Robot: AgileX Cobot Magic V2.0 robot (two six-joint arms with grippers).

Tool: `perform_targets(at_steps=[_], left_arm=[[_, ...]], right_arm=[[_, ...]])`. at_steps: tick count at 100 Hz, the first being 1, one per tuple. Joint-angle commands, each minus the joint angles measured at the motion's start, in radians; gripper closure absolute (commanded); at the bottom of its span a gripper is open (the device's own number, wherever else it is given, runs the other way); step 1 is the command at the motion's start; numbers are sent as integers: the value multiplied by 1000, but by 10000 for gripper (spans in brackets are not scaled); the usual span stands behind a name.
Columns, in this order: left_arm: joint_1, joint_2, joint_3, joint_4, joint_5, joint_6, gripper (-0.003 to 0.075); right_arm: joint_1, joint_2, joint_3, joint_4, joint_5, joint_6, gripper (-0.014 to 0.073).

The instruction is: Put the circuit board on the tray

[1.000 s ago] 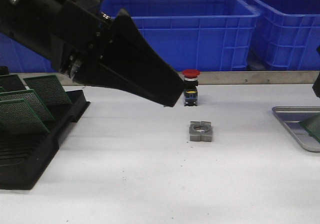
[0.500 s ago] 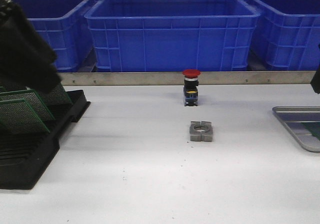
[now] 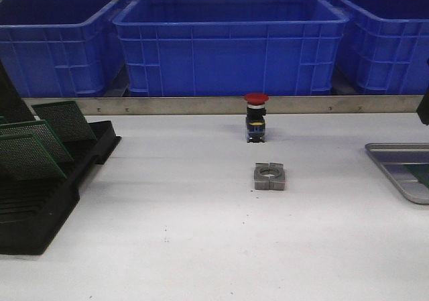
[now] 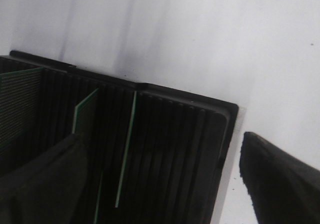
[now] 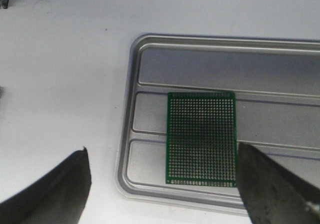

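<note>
while the left gripper [image 4: 160, 184] hung with its fingers spread apart over the black rack [image 3: 47, 200] of upright green boards [image 3: 30, 155] at the table's left, a red push button [image 3: 255, 116] stood mid-table, and at the right the circuit board [image 5: 201, 138] lay flat on the tray [image 5: 150, 149] beneath the right gripper [image 5: 162, 189], parted and empty.

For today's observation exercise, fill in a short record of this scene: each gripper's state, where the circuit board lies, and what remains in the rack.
left gripper: open, above the black rack
right gripper: open, empty, above the tray
circuit board: flat in the tray, untouched
rack contents: green boards standing tilted in slots
</note>
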State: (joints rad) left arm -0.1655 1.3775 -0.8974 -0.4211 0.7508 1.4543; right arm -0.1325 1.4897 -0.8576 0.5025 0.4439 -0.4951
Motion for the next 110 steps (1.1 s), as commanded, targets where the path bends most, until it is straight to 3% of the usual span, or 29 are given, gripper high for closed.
perform_targets(at_steps=[1,47,57,79,110], left_arm=[[4,-5,-29,-14,-47,-2,153],[4,97,-29,-6,-113,-2,167],[4,99,-29,-6,-140,-2,283],[4,99,-29,-6,-126,-2,736],[-9,85,-39,-6,-91,-2,737]], right_arm=[[-8,-38,-31,3,-40,-7,-17],[-8,-38,-31,3,-40,-7,-17],[-8,-38,-31,3,-37,-7,-17],[-8,-38,-31,3,-29,-7,-17],[-8,-43,-31,3,-32,-13,-17]])
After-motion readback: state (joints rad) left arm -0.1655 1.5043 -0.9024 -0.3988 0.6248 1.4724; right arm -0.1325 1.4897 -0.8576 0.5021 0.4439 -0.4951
